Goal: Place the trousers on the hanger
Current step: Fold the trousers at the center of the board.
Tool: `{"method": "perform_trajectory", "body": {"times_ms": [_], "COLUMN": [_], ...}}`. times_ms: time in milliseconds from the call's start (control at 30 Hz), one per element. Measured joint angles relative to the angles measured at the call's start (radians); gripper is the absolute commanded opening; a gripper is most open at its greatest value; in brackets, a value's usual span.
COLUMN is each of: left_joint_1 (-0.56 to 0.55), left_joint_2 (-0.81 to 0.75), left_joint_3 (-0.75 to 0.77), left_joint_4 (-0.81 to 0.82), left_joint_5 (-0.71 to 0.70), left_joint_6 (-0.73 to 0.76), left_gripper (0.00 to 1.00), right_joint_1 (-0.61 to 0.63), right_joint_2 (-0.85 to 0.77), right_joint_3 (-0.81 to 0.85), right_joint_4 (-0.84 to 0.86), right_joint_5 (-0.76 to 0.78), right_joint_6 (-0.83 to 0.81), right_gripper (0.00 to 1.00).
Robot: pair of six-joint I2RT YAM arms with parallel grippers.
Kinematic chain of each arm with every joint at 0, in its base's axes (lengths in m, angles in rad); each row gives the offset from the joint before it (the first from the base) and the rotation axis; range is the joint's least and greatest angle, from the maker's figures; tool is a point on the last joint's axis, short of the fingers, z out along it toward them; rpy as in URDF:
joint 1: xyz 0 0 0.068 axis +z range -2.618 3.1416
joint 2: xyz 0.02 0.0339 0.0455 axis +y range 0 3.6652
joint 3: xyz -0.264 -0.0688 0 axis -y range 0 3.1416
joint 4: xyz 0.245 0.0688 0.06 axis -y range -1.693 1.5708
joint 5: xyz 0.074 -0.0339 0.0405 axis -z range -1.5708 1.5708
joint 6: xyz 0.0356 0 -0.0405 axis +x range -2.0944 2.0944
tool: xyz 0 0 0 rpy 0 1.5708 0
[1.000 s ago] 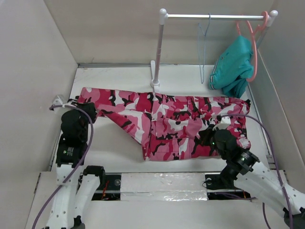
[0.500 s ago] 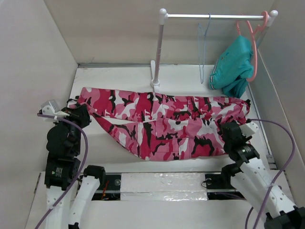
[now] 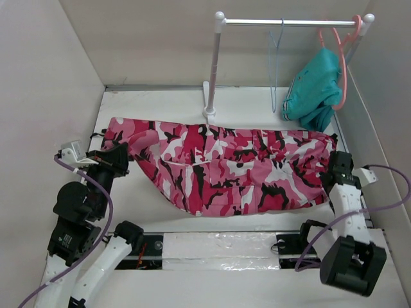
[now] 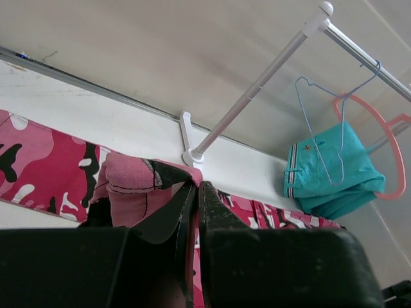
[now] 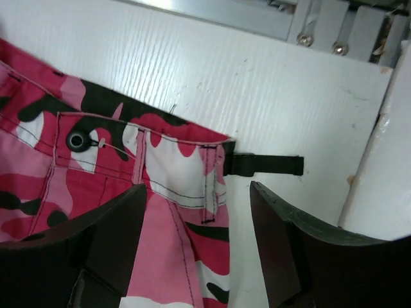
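The camouflage trousers point(image 3: 225, 167) lie spread across the table, legs to the left and waistband to the right. My left gripper point(image 3: 119, 160) is shut on a leg end, and pink fabric point(image 4: 131, 183) bunches at its closed fingertips point(image 4: 196, 185). At the waistband end my right gripper point(image 3: 337, 167) stands open. Its fingers point(image 5: 119, 215) straddle the waistband corner point(image 5: 192, 173) without pinching it, and a black strap point(image 5: 270, 165) sticks out beyond. The pale-blue hanger point(image 3: 273, 77) hangs bare on the rail point(image 3: 289, 22) and also shows in the left wrist view point(image 4: 318, 131).
A coral hanger point(image 3: 342, 70) carrying a teal garment point(image 3: 314, 90) hangs at the rail's right end. The rack's post point(image 3: 215, 70) stands behind the trousers' middle. Box walls close in the table on the left, back and right.
My right gripper has opened, let go of the trousers and drawn back to the right. The left arm has risen with the leg end.
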Motion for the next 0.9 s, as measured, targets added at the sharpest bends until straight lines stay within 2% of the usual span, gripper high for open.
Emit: {"method": "perform_trajectory", "body": {"times_ms": [100, 367, 433, 467, 500, 600, 667, 767, 900], "left_joint_1": [-0.042, -0.061, -0.061, -0.061, -0.061, -0.061, -0.061, -0.061, -0.061], "left_joint_2": [-0.012, -0.018, -0.017, -0.017, -0.015, -0.002, 0.013, 0.044, 0.056], "left_joint_3": [-0.012, -0.018, -0.023, -0.026, -0.026, -0.026, -0.026, -0.023, -0.023], "left_joint_4": [0.003, 0.017, 0.019, 0.019, 0.019, 0.022, 0.022, 0.017, 0.003], "left_joint_5": [-0.037, -0.088, -0.095, -0.097, -0.098, -0.105, -0.117, -0.15, -0.185], "left_joint_6": [0.011, 0.027, 0.027, 0.027, 0.027, 0.027, 0.03, 0.034, 0.033], "left_gripper": [0.0, 0.0, 0.0, 0.0, 0.0, 0.0, 0.0, 0.0, 0.0], "right_joint_1": [-0.011, -0.011, -0.013, -0.018, -0.021, -0.018, 0.005, 0.043, -0.048], "right_joint_2": [0.1, 0.116, 0.147, 0.165, 0.182, 0.211, 0.192, 0.069, -0.112], "right_joint_3": [0.044, -0.02, -0.033, -0.036, -0.038, -0.039, -0.036, -0.01, 0.087], "right_joint_4": [-0.016, 0.0, 0.01, 0.019, 0.029, 0.059, 0.061, 0.037, 0.03], "right_joint_5": [-0.067, -0.178, -0.19, -0.198, -0.202, -0.21, -0.194, -0.134, -0.089], "right_joint_6": [0.003, 0.039, 0.042, 0.04, 0.036, 0.026, 0.016, -0.034, -0.18], "right_gripper": [0.7, 0.7, 0.61, 0.53, 0.32, 0.06, 0.05, 0.05, 0.07]}}
